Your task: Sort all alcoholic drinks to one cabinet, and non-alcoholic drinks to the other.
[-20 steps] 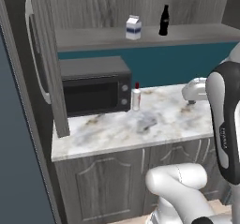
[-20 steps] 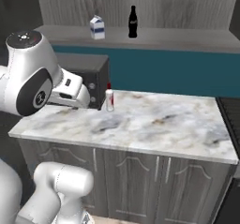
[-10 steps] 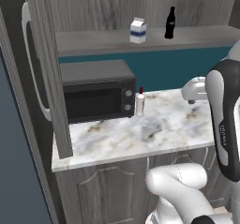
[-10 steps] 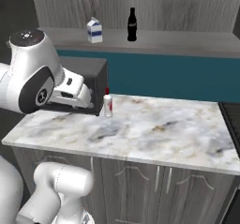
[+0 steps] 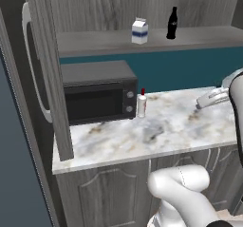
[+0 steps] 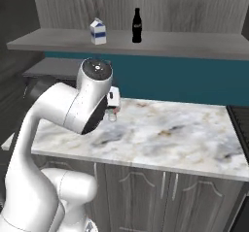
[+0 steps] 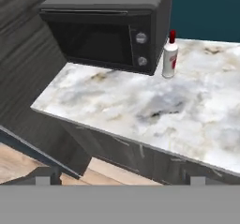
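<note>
A slim clear-white bottle with a red cap (image 5: 141,103) stands upright on the marble counter (image 5: 180,126), just right of the microwave; in the hand view the bottle (image 7: 169,55) is at the upper right. A white milk carton with a blue band (image 5: 139,31) and a black cola bottle (image 5: 172,23) stand side by side on the open shelf above, and the right base view shows the carton (image 6: 97,31) and the cola (image 6: 137,26) as well. My gripper (image 7: 121,177) is open and empty, well back from the bottle. My hand (image 5: 212,98) hovers over the counter's right part.
A black microwave (image 5: 97,92) sits on the counter's left end. A tall grey panel with a long handle (image 5: 42,69) stands at the left. My white arm (image 6: 80,109) covers the counter's left part in the right base view. The counter (image 6: 185,139) stretches on to the right.
The views have shifted a little with the base. My arm has swung right, toward the middle of the right base view, now covering the bottle there. The gripper has stayed open.
</note>
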You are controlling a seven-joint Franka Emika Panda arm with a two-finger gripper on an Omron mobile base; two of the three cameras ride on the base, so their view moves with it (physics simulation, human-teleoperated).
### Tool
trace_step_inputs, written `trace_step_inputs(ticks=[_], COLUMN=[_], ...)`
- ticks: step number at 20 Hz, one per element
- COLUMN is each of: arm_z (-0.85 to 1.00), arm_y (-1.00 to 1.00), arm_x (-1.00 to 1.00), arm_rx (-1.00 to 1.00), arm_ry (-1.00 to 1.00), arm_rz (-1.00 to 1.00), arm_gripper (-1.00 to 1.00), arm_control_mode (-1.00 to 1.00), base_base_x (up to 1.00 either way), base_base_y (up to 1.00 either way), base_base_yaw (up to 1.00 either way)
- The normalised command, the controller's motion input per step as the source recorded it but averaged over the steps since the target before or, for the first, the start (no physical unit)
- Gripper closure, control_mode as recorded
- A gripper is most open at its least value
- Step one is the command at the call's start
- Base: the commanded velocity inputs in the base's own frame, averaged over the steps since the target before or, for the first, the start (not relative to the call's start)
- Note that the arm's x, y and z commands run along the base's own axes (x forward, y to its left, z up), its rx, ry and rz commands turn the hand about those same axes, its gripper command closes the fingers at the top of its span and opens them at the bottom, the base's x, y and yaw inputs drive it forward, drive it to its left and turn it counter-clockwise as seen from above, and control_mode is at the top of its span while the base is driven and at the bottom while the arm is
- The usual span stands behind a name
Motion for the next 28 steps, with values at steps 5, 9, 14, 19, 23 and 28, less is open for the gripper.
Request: trace_step_inputs(ticks=[5,9,14,19,23,28], arm_z=[-0.46,-0.53,-0.27,-0.06,-0.1,-0.29], arm_y=[-0.09,0.0,0.0,0.0,0.0,0.0], arm_x=[0.75,0.83,0.65,0.64,0.66,0.58], arm_rx=[0.09,0.05,0.02,0.0,0.0,0.0], arm_ry=[-0.23,-0.2,-0.29,-0.27,-0.05,0.0], arm_rz=[0.5,0.45,0.38,0.18,0.02,0.0], arm_gripper=[-1.0,-1.0,-1.0,-1.0,-1.0,-1.0], arm_control_mode=[-1.0,-1.0,-1.0,-1.0,-1.0,-1.0], base_base_x=[0.0,0.0,0.0,0.0,0.0,0.0], base_base_y=[0.0,0.0,0.0,0.0,0.0,0.0], base_base_yaw=[0.0,0.0,0.0,0.0,0.0,0.0])
